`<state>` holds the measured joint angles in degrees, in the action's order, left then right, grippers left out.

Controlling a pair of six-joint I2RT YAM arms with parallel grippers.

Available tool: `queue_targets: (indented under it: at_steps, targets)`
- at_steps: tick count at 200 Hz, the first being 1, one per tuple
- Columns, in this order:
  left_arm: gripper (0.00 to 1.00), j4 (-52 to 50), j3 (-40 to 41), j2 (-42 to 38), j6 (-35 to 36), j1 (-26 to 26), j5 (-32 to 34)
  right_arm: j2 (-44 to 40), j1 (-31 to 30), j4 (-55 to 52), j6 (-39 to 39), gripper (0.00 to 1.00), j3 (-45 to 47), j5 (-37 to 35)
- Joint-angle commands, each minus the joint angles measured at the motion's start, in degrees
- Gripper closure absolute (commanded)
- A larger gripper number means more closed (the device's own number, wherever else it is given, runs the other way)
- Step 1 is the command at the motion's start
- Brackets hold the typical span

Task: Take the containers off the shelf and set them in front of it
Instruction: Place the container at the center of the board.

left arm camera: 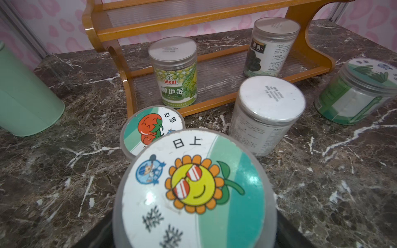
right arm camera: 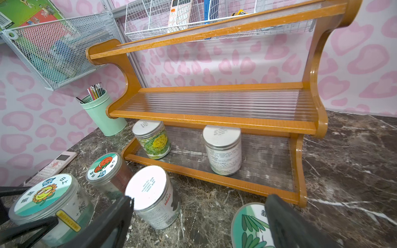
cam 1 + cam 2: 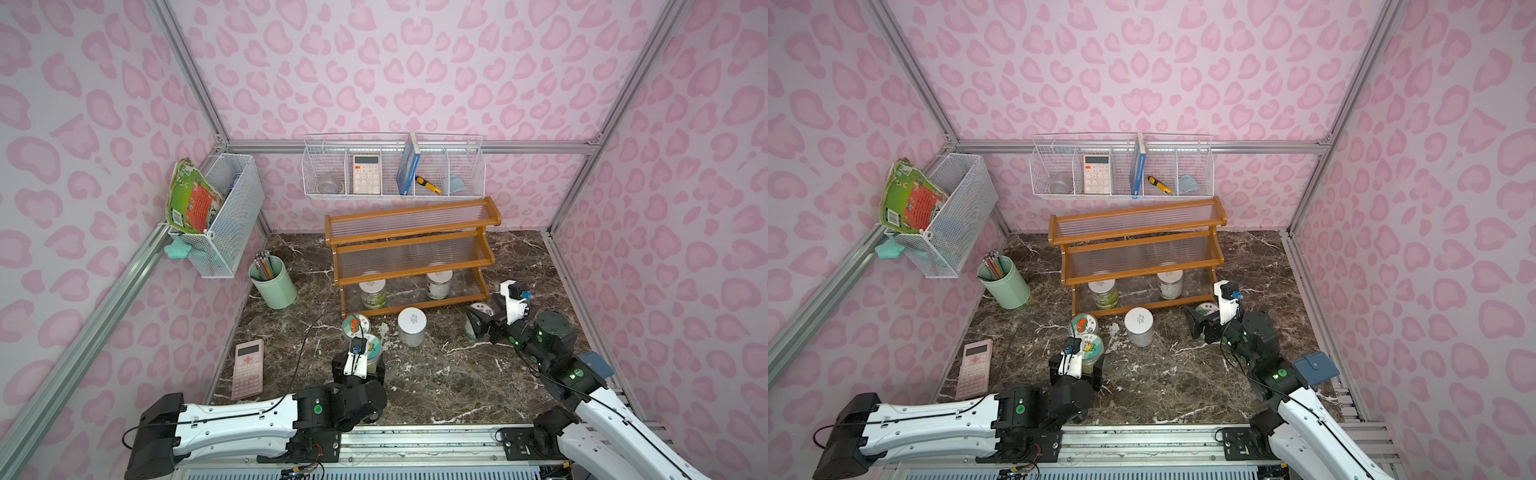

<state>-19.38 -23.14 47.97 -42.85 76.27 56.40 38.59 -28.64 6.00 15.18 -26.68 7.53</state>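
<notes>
Our left pincer (image 3: 365,357) grips the sunflower jar (image 1: 193,189). Our right pincer (image 2: 198,199) gapes wide, with the leaf jar (image 2: 249,225) below it. Beyond both pincers, the green-label jar (image 2: 153,139) and the plain jar (image 2: 222,148) stand on the shelf's (image 2: 214,120) bottom tier.

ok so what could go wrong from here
1. The left gripper holds the sunflower jar right beside the tomato jar; releasing or backing out may nudge that one.
2. The right gripper stands open above the leaf jar; a wide sideways swing could clip the plain jar.
3. The green-label jar and white-label jar sit on the shelf's bottom tier: little headroom for a grasp.
</notes>
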Motion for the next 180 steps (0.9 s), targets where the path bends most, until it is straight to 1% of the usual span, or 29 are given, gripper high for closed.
queue_targets:
  at_steps: [1,22,51,109,156,180]
  targets:
    - [0.43,-3.4,0.4,0.7,-5.9,0.3,3.4,-0.4,-0.1,0.8,0.4,0.01,0.2,0.3]
    - [0.43,-3.9,2.3,0.5,-9.2,0.5,3.9,-0.8,-0.1,0.9,0.6,0.01,0.2,0.0]
    - [0.43,-4.0,4.9,-0.8,-11.6,0.8,4.5,-1.1,-0.1,0.3,0.3,0.01,-0.2,-0.5]
    - [0.42,-2.7,8.0,-3.3,-11.3,0.8,3.8,-0.5,-0.1,0.2,-0.5,0.01,-0.7,-0.9]
    - [0.40,0.2,8.6,0.5,-10.8,0.8,2.5,-0.4,-0.1,0.7,-0.6,0.01,-0.2,-1.4]
    - [0.40,0.0,8.5,2.9,-12.6,0.8,3.1,-0.4,0.0,0.5,-0.8,0.01,-0.3,-1.6]
